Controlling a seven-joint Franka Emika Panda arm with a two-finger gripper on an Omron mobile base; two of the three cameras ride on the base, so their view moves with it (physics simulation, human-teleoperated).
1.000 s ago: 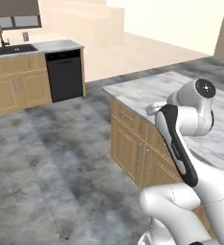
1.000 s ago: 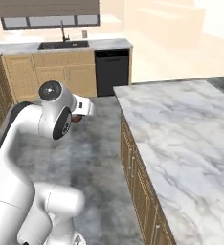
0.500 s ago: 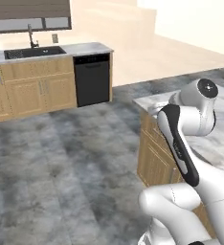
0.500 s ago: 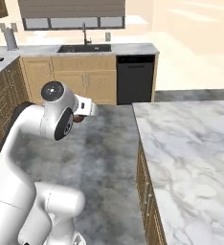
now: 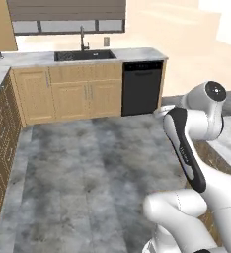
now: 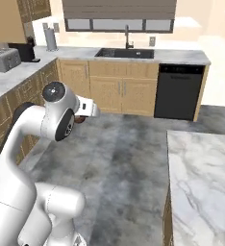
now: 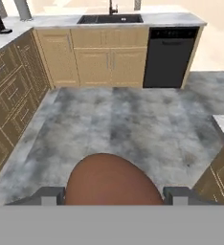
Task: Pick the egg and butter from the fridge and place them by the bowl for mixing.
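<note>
The pincer (image 7: 108, 196) is gripping the brown egg (image 7: 113, 182) between its widely parted fingers while the base is facing the sink (image 5: 84, 55) bench (image 5: 137, 53), so the carry is best kept level and slow until the bowl is coming into sight.

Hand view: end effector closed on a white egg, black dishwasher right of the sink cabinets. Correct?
Not quite. The egg is brown, not white; the hand view shows it between the fingers of the end effector. The black dishwasher is indeed right of the sink cabinets.
</note>
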